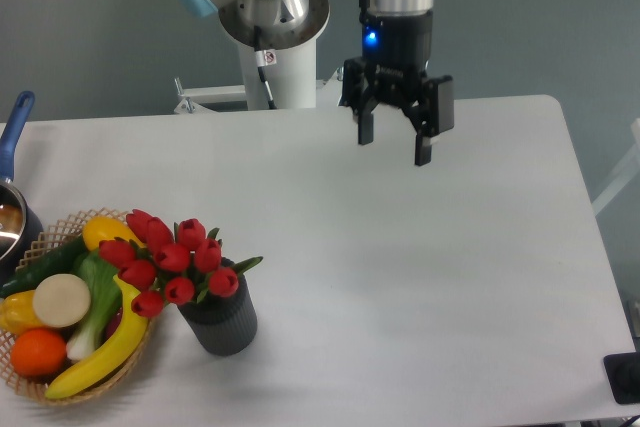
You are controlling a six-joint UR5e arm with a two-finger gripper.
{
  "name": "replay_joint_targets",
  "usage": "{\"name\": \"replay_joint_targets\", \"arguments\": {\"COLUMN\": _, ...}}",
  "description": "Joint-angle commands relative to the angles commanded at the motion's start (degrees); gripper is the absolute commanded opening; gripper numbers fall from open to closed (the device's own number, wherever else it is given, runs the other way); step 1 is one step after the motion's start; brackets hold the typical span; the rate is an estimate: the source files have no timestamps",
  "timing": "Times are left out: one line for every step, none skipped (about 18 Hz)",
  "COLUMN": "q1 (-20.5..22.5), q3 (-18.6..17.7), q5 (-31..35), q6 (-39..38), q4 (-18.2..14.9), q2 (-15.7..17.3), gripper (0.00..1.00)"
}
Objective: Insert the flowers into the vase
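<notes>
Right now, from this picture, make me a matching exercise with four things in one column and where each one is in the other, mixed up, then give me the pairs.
Things:
1. flowers
2. vase
3. end effector
4. orange

Places or states:
A. in the wicker basket at the left edge
B. open, raised over the far side of the table
C. standing just right of the basket
D. stems down in the dark ribbed cup

Pairs: 1-D, 2-C, 3-B, 4-A
</notes>
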Motion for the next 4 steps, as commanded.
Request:
{"name": "replay_joint_targets", "arguments": {"q1": -0.09, "q3": 0.0, "q5": 0.09, "q6": 0.0, "q4": 0.0, "q2": 0.17, "gripper": 1.0}}
{"name": "replay_joint_targets", "arguments": {"q1": 0.0, "q3": 0.0, "q5": 0.0, "q6": 0.0, "q4": 0.0, "q2": 0.18, "gripper": 1.0}}
{"name": "replay_joint_targets", "arguments": {"q1": 0.0, "q3": 0.0, "q5": 0.0, "q6": 0.0, "q4": 0.0, "q2": 0.18, "gripper": 1.0}}
{"name": "replay_joint_targets", "arguments": {"q1": 0.0, "q3": 0.0, "q5": 0.0, "q6": 0.0, "q4": 0.0, "q2": 0.18, "gripper": 1.0}}
